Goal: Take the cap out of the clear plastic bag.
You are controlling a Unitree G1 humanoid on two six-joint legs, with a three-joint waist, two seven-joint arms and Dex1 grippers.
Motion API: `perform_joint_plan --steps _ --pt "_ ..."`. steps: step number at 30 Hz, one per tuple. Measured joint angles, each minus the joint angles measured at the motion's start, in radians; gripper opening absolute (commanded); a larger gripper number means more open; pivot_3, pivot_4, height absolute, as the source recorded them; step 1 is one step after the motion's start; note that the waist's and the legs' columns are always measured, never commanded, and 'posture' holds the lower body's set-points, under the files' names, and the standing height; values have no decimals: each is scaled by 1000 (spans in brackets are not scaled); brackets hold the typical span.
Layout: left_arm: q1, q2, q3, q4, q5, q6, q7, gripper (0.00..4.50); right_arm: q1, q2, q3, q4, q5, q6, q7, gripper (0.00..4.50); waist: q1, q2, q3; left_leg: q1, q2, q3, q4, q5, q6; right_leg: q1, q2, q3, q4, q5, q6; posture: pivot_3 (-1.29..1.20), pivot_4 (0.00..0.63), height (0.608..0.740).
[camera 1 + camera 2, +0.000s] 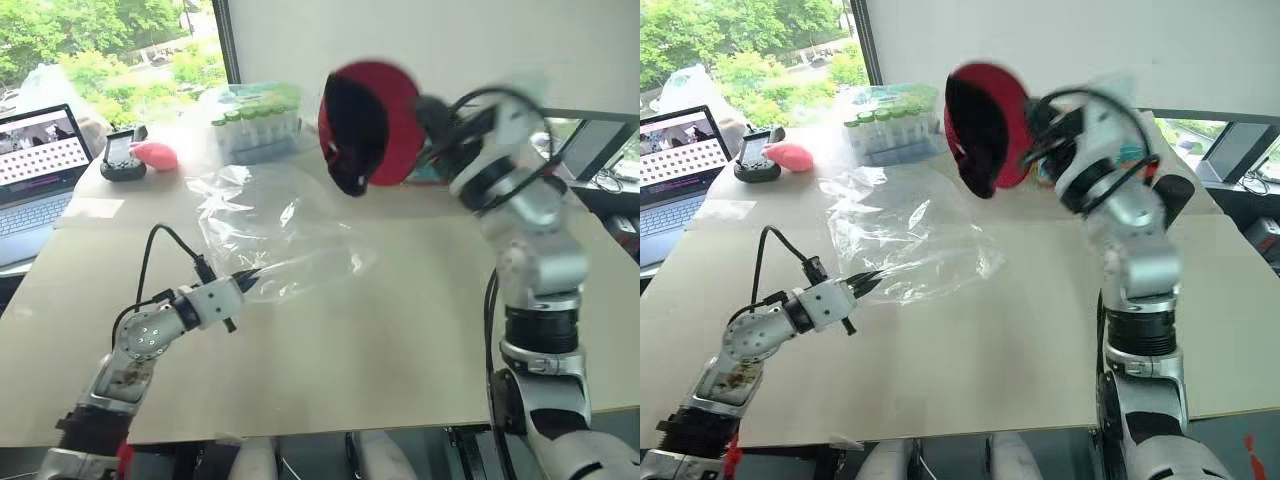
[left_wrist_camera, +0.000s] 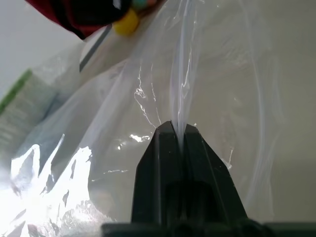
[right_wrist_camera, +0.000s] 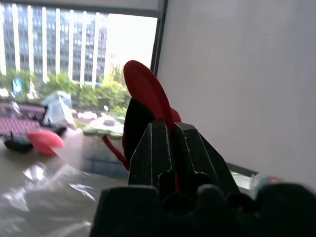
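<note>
one cap (image 1: 372, 122) in right end effector (image 3: 169, 129)

Beige table (image 1: 380, 330), window behind it. Open laptop (image 1: 35, 165) at the 9 o'clock edge. Black handheld device (image 1: 123, 157) at 11 o'clock, pink object (image 1: 155, 155) touching its side. Bagged rack of green-topped tubes (image 1: 255, 120) at 12 o'clock, near the wall.
</note>
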Motion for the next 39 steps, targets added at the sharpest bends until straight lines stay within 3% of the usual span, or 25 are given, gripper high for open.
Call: perform_joint_plan --steps 5,11,22,23,26,34,39 --pt "-7 54 3 116 -11 -159 -52 0 9 -76 151 91 -298 -296 -34 73 6 0 0 0 0 0 0 0 0 0 0 -1 -1 0 0 0 150 740" --pt "-114 98 -25 340 -27 -345 -141 0 149 -187 389 120 -650 -574 -34 73 7 0 0 0 0 1 0 0 0 0 -1 -1 -1 -1 -1 0 150 740" --pt "-172 83 -77 518 -18 -469 -170 0 275 -75 450 95 -697 -499 118 73 4 0 0 2 0 1 1 0 0 3 0 -1 1 -1 -1 0 150 740" --pt "-171 83 -77 518 -18 -469 -170 0 275 -59 444 93 -688 -471 138 792 4 0 0 3 0 1 1 0 0 3 0 -1 1 -1 -1 0 150 740" --pt "-162 83 -77 516 -19 -469 -170 0 304 -12 441 98 -628 -378 209 1779 5 0 0 3 1 2 1 0 0 3 0 -1 1 -1 -1 0 150 740" --pt "-133 83 -77 489 -52 -447 -191 2625 317 4 403 77 -534 -238 315 4432 4 0 0 3 1 2 1 0 0 3 0 -1 1 -1 -1 0 150 740" --pt "-126 83 -77 474 -75 -440 -206 4357 318 0 389 57 -498 -201 362 4500 5 0 0 3 1 2 1 0 0 3 0 -1 1 -1 0 0 150 740"
